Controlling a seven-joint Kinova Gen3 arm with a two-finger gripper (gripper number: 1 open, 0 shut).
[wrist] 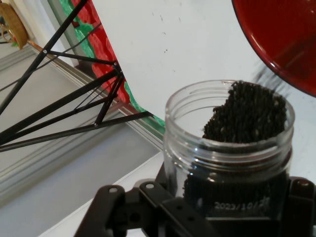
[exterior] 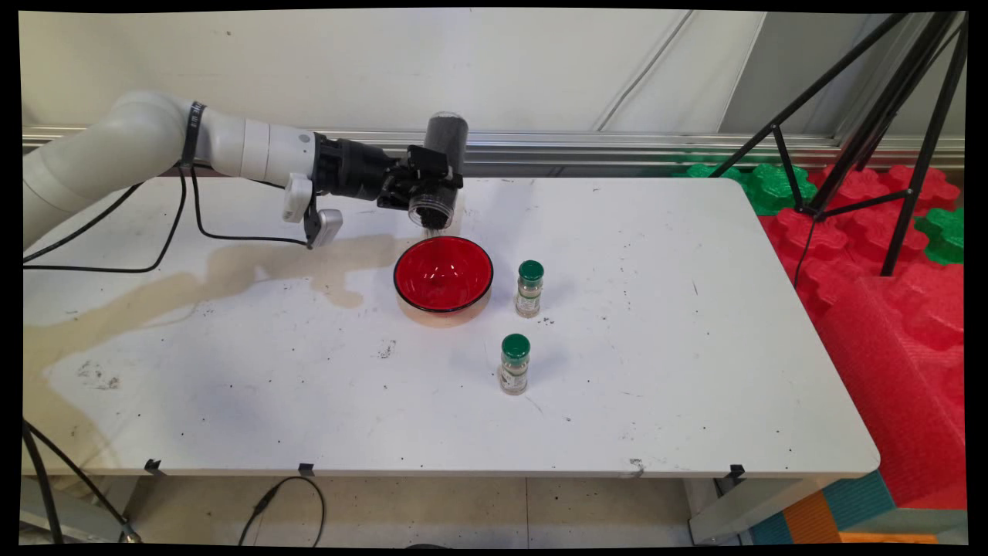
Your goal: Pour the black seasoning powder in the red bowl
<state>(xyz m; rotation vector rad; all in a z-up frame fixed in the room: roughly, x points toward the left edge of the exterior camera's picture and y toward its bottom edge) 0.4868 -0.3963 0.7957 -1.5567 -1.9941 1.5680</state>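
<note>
The tool (exterior: 423,188) reached in from the left, level with the worktop's (exterior: 656,371) far side, and it was clamped on a clear jar (exterior: 441,171) of dark grains. The jar was tipped well over, base up toward the wall and open mouth angled down, so the mouth hung just behind the far rim of the red bowl (exterior: 443,274). That tilt reads as a pouring pose: no lid on the jar, and in the hand view the grains (wrist: 247,112) had slid forward and heaped at the lip on the bowl side, right up to the rim. A faint dark smudge sat just off the lip there; whether grains were falling, I couldn't tell. The bowl looked empty apart from glare, as far as the main view showed.

The tool gripped narrow, its fingers pressed against the jar's wall below the threaded neck, nothing else touching it.

Two small shakers with green caps stood upright off to the bowl's right: one (exterior: 529,289) just beside the bowl, the other (exterior: 514,364) nearer the camera, apart from both. They stood out of the arm's path, caps on. A pale brown shadow (exterior: 255,266) ran across the worktop's left side, under the arm.
</note>
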